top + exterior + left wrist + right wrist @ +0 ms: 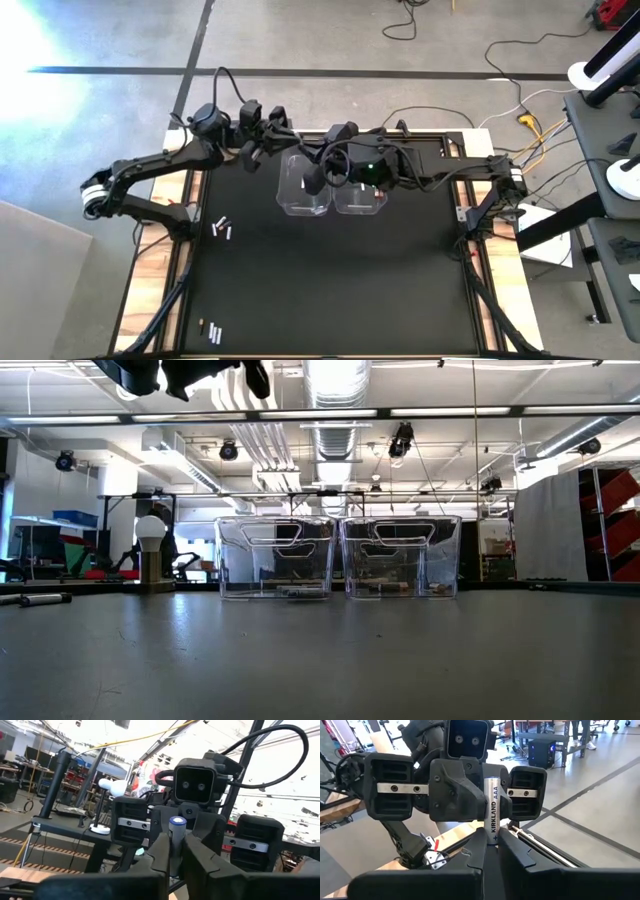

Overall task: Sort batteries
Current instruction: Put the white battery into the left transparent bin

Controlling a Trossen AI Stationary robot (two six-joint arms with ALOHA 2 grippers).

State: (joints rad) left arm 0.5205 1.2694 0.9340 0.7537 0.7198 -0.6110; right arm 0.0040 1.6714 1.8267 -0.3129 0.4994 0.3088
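Note:
One silvery-white battery [492,807], marked AAA, is held in the air between my two grippers above the two clear bins [303,190] [360,195] at the table's far middle. My left gripper [312,160] reaches in from the left and my right gripper [335,165] from the right, tip to tip, both shut on this battery. Its blue-rimmed end [177,823] shows in the left wrist view. A few batteries [290,592] lie on the bins' floors. More batteries [222,228] lie loose on the black mat. My left gripper pinches the battery between its two fingers [162,851], about level, coming from the table's left. The fingers lie across the battery, on the half away from the right gripper [491,787]. The battery is clear of the table and bins. My right gripper pinches the battery's other end [493,839] between its two fingers [512,847], about level, from the table's right. The fingers lie across the battery, whose printed length stands out past them toward the left gripper.
A second group of loose batteries [213,332] lies near the mat's front left corner. A metal knob with a white ball [150,550] stands left of the bins. Cables and wooden rails run along the mat's sides; the mat's middle [330,280] is bare.

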